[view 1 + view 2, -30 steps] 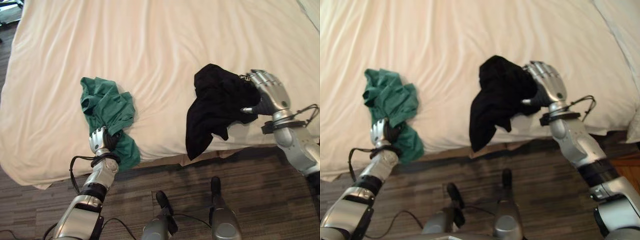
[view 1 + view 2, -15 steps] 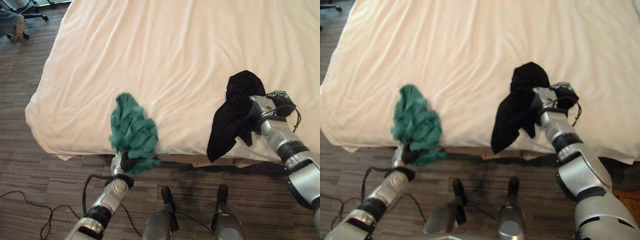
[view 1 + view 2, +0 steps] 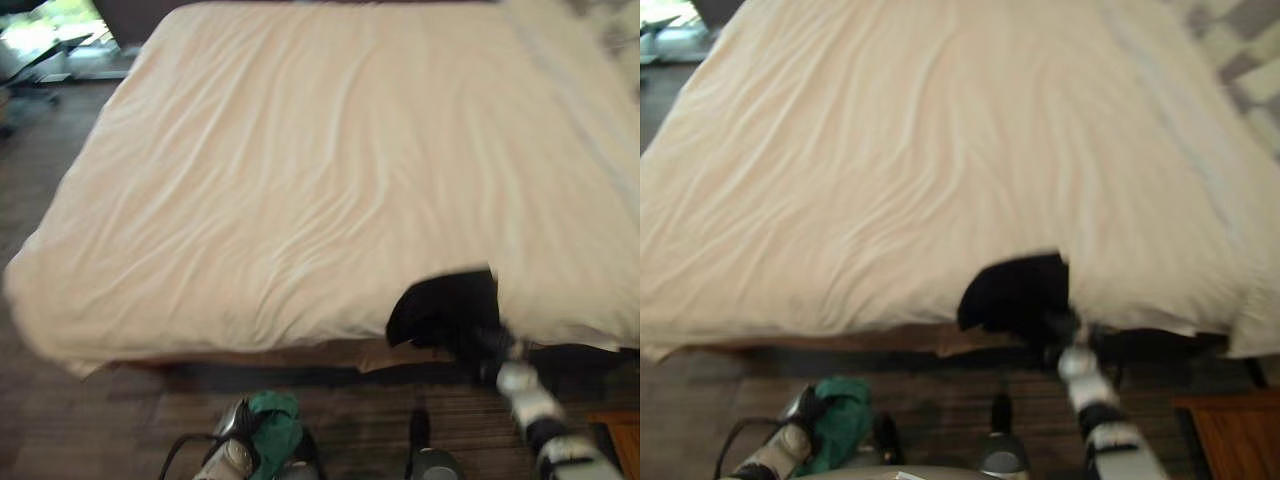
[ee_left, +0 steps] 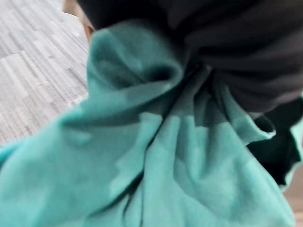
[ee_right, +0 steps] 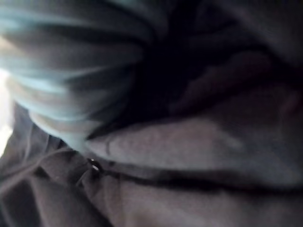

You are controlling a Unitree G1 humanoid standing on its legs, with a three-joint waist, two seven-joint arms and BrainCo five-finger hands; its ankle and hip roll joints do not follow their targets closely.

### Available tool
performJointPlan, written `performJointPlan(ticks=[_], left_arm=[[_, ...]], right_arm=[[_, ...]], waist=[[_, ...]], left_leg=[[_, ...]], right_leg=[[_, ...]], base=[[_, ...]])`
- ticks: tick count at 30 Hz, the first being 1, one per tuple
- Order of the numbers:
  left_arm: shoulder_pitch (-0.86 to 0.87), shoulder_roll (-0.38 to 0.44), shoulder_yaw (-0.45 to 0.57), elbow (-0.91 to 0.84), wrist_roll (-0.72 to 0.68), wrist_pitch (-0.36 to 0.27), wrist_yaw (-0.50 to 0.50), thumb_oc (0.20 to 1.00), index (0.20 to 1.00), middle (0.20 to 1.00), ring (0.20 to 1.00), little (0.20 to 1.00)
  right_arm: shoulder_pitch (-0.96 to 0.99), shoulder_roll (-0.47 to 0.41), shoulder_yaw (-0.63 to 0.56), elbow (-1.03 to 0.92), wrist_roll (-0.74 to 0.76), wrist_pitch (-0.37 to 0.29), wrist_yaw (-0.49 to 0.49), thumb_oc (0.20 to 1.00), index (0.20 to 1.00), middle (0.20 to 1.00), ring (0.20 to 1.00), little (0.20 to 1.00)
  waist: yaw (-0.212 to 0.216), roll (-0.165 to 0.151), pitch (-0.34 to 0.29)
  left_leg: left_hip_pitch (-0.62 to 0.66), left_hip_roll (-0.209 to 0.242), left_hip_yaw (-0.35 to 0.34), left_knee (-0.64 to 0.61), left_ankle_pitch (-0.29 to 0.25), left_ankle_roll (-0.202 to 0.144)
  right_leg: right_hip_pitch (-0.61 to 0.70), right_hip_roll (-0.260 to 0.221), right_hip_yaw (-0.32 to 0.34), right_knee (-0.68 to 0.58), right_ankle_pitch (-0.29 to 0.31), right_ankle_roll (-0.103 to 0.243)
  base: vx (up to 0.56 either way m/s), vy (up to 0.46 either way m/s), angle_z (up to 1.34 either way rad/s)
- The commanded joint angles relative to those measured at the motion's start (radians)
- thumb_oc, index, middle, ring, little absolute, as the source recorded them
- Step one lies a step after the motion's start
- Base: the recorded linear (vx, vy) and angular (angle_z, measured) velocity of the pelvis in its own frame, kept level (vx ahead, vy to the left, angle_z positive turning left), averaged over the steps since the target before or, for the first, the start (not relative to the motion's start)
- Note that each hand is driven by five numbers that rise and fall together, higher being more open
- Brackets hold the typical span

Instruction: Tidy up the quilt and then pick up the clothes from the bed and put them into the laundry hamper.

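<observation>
The cream quilt (image 3: 300, 170) lies spread flat over the bed. A green garment (image 3: 276, 428) hangs bunched low over the wooden floor, off the bed, with my left hand (image 3: 232, 452) shut on it; in the left wrist view the green cloth (image 4: 156, 161) is crumpled right against the hand. A black garment (image 3: 1015, 293) hangs at the bed's front edge on the right, held by my right hand (image 3: 1072, 355) just below it. Dark cloth (image 5: 180, 151) covers the right wrist view.
Dark wooden floor (image 3: 120, 410) runs along the bed's front edge. A patterned pillow (image 3: 1240, 40) lies at the far right of the bed. An orange-brown piece of furniture (image 3: 1230, 435) stands at the lower right.
The camera has pulled back and shifted. Both hands have drawn toward me: the green garment came off the bed to over the floor, and the black one slid to the bed's edge.
</observation>
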Motion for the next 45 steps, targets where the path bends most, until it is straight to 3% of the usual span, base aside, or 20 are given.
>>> performJointPlan(ticks=[1,4,7,10,11,12,20,21,22,23,28,30,34,35,36,37,39,40,43,45], left_arm=[[-0.072,0.022,0.002,0.047,0.064,0.008,0.023,0.200,0.200,0.200,0.200,0.200],[-0.099,0.038,-0.001,0.045,0.053,0.015,0.026,0.200,0.200,0.200,0.200,0.200],[-0.113,0.034,0.017,0.021,0.004,0.006,0.033,0.200,0.200,0.200,0.200,0.200],[-0.115,0.022,0.021,0.000,-0.029,-0.005,0.031,0.200,0.200,0.200,0.200,0.200],[-0.125,0.007,0.018,-0.015,-0.075,-0.015,0.023,0.200,0.200,0.200,0.200,0.200],[-0.127,0.012,0.019,-0.016,-0.094,-0.021,0.023,0.200,0.200,0.200,0.200,0.200],[-0.085,-0.052,0.086,-0.055,-0.262,-0.050,0.048,0.200,0.200,0.200,0.200,0.200],[-0.079,-0.061,0.091,-0.053,-0.270,-0.047,0.050,0.200,0.200,0.200,0.200,0.200],[-0.077,-0.076,0.119,-0.039,-0.306,-0.038,0.046,0.200,0.200,0.200,0.200,0.200],[-0.070,-0.077,0.133,-0.036,-0.322,-0.034,0.043,0.200,0.200,0.200,0.200,0.200],[-0.036,-0.091,0.190,0.025,-0.365,-0.022,0.023,0.200,0.200,0.200,0.200,0.200],[-0.025,-0.099,0.196,0.028,-0.373,-0.011,0.028,0.200,0.200,0.200,0.200,0.200],[-0.040,-0.098,0.178,0.005,-0.377,-0.011,0.012,0.200,0.200,0.200,0.200,0.200],[-0.067,-0.080,0.160,-0.008,-0.374,-0.008,0.013,0.200,0.200,0.200,0.200,0.200],[-0.100,-0.064,0.133,-0.010,-0.363,-0.007,0.015,0.200,0.200,0.200,0.200,0.200],[-0.103,-0.063,0.134,-0.011,-0.363,-0.007,0.015,0.200,0.200,0.200,0.200,0.200],[-0.110,-0.060,0.129,-0.017,-0.359,-0.006,0.014,0.200,0.200,0.200,0.200,0.200],[-0.123,-0.057,0.121,-0.003,-0.346,-0.004,0.013,0.200,0.200,0.200,0.200,0.200],[-0.144,-0.046,0.103,0.025,-0.328,-0.003,0.019,0.200,0.200,0.200,0.200,0.200],[-0.142,-0.044,0.092,0.038,-0.304,0.002,0.008,0.200,0.200,0.200,0.200,0.200]], right_arm=[[0.060,0.001,0.082,0.108,0.004,0.042,0.026,0.200,0.200,0.200,0.200,0.200],[0.051,0.018,0.110,0.106,-0.002,0.043,0.029,0.200,0.200,0.200,0.200,0.200],[0.037,0.031,0.137,0.069,0.007,0.033,0.036,0.200,0.200,0.200,0.200,0.200],[0.023,0.028,0.159,0.057,0.001,0.031,0.033,0.200,0.200,0.200,0.200,0.200],[0.003,0.020,0.175,0.060,-0.006,0.036,0.033,0.200,0.200,0.200,0.200,0.200],[0.004,0.014,0.181,0.063,-0.011,0.031,0.032,0.200,0.200,0.200,0.200,0.200],[-0.099,-0.059,0.272,0.082,-0.090,0.033,0.061,0.200,0.200,0.200,0.200,0.200],[-0.095,-0.071,0.265,0.082,-0.088,0.032,0.057,0.200,0.200,0.200,0.200,0.200],[-0.092,-0.082,0.249,0.089,-0.071,0.033,0.055,0.200,0.200,0.200,0.200,0.200],[-0.087,-0.080,0.237,0.095,-0.060,0.036,0.053,0.200,0.200,0.200,0.200,0.200],[-0.027,-0.064,0.172,0.104,0.009,0.046,0.053,0.200,0.200,0.200,0.200,0.200],[0.011,-0.055,0.130,0.100,0.054,0.053,0.038,0.200,0.200,0.200,0.200,0.200],[0.050,-0.039,0.083,0.087,0.098,0.054,0.034,0.200,0.200,0.200,0.200,0.200],[0.048,-0.033,0.078,0.086,0.117,0.051,0.029,0.200,0.200,0.200,0.200,0.200],[0.033,-0.026,0.083,0.085,0.145,0.043,0.023,0.200,0.200,0.200,0.200,0.200],[0.030,-0.025,0.083,0.085,0.146,0.042,0.023,0.200,0.200,0.200,0.200,0.200],[0.033,-0.024,0.084,0.090,0.153,0.044,0.015,0.200,0.200,0.200,0.200,0.200],[0.047,-0.027,0.077,0.098,0.168,0.041,-0.001,0.200,0.200,0.200,0.200,0.200],[0.061,-0.022,0.067,0.114,0.189,0.035,-0.014,0.200,0.200,0.200,0.200,0.200],[0.079,-0.013,0.070,0.131,0.181,0.043,-0.003,0.200,0.200,0.200,0.200,0.200]], waist=[[-0.038,0.003,0.050],[-0.051,-0.005,0.066],[-0.061,0.003,0.088],[-0.068,0.010,0.083],[-0.059,0.016,0.075],[-0.047,0.015,0.070],[0.093,0.089,0.099],[0.099,0.093,0.109],[0.101,0.093,0.116],[0.097,0.090,0.113],[0.091,0.067,0.067],[0.094,0.070,0.043],[0.111,0.056,0.039],[0.095,0.038,0.068],[0.061,0.040,0.102],[0.066,0.043,0.102],[0.057,0.046,0.112],[0.042,0.051,0.119],[0.024,0.041,0.116],[0.028,0.026,0.111]], left_leg=[[0.026,0.028,0.014,0.002,-0.075,-0.042],[0.052,0.023,0.014,0.002,-0.088,-0.026],[0.056,0.023,-0.013,0.002,-0.088,-0.015],[0.043,0.016,-0.056,0.002,-0.087,-0.014],[0.013,0.010,-0.112,0.002,-0.075,-0.014],[0.000,-0.001,-0.145,0.002,-0.073,-0.010],[-0.156,0.020,-0.330,0.002,0.055,-0.072],[-0.165,0.021,-0.304,0.002,0.059,-0.074],[-0.149,0.050,-0.139,0.019,0.068,-0.064],[-0.141,0.068,-0.068,0.058,0.054,-0.059],[-0.060,0.185,0.129,0.216,-0.017,-0.064],[-0.015,0.191,0.141,0.200,-0.028,-0.066],[-0.019,0.108,0.058,0.141,-0.056,-0.034],[-0.017,0.038,-0.020,0.080,-0.063,0.008],[-0.011,0.015,-0.106,0.011,-0.040,0.016],[-0.024,0.022,-0.093,0.014,-0.026,0.021],[-0.019,0.012,-0.127,0.008,-0.026,0.022],[-0.022,-0.002,-0.185,0.002,-0.039,0.026],[-0.021,-0.031,-0.238,0.002,-0.052,0.027],[-0.010,-0.059,-0.255,0.013,-0.063,0.033]], right_leg=[[-0.057,-0.063,0.006,0.064,-0.075,0.086],[-0.103,-0.051,0.052,0.192,-0.095,0.091],[-0.158,0.017,0.167,0.300,-0.130,0.096],[-0.138,0.063,0.280,0.280,-0.179,0.083],[-0.122,0.091,0.388,0.231,-0.192,0.057],[-0.098,0.079,0.388,0.193,-0.206,0.038],[-0.016,0.069,0.146,0.033,-0.207,-0.014],[-0.002,0.051,0.097,0.020,-0.207,-0.009],[0.015,0.016,-0.011,0.016,-0.206,-0.002],[0.029,0.007,-0.059,0.020,-0.207,-0.002],[0.132,-0.055,-0.311,0.053,-0.224,-0.016],[0.145,-0.076,-0.396,0.076,-0.217,-0.014],[0.122,-0.152,-0.446,0.243,-0.179,0.006],[0.032,-0.215,-0.375,0.430,-0.145,0.032],[-0.078,-0.092,-0.155,0.473,-0.200,0.019],[-0.090,-0.086,-0.159,0.467,-0.186,0.005],[-0.123,-0.013,-0.053,0.449,-0.218,0.013],[-0.137,0.063,0.080,0.369,-0.244,0.007],[-0.132,0.078,0.182,0.207,-0.200,0.014],[-0.094,0.048,0.176,0.146,-0.171,0.025]], base=[[-0.01,0.126,-0.32],[-0.06,0.101,-0.24],[-0.06,0.032,-0.23],[0.01,-0.068,0.29],[-0.01,-0.152,0.92],[-0.06,-0.278,1.07],[-0.10,-0.275,1.41],[-0.23,-0.082,1.32],[-0.29,-0.133,1.50],[-0.21,-0.128,1.28],[-0.09,0.015,1.95],[-0.01,0.217,1.55],[0.01,0.341,1.50],[-0.06,0.335,1.81],[-0.12,0.322,1.78],[-0.11,0.124,1.86],[-0.01,0.042,1.93],[0.04,0.017,1.17],[0.09,-0.046,1.29],[0.03,-0.024,1.11]])
